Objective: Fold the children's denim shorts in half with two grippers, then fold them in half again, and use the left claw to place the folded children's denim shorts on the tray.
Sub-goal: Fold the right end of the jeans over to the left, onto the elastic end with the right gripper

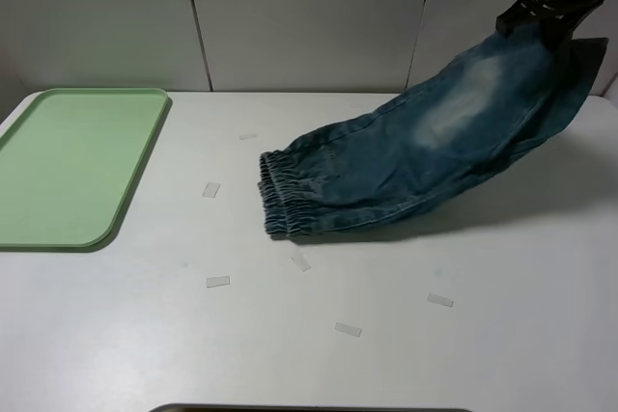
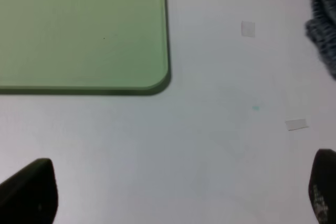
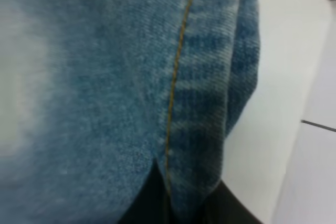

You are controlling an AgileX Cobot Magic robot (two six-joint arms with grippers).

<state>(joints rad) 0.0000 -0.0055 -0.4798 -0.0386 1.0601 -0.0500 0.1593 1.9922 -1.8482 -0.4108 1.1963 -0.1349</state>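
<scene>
Right end effector (image 1: pixel 552 18) pinching shorts (image 1: pixel 425 147) leg; left end effector (image 2: pixel 176 192) spread near tray (image 2: pixel 79 30); tape scraps (image 1: pixel 217 282) scattered

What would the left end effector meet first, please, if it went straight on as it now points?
Probably the bare table: the left end effector is open over it, with the tray off to one side and the shorts to the other. Depth is unclear.
</scene>
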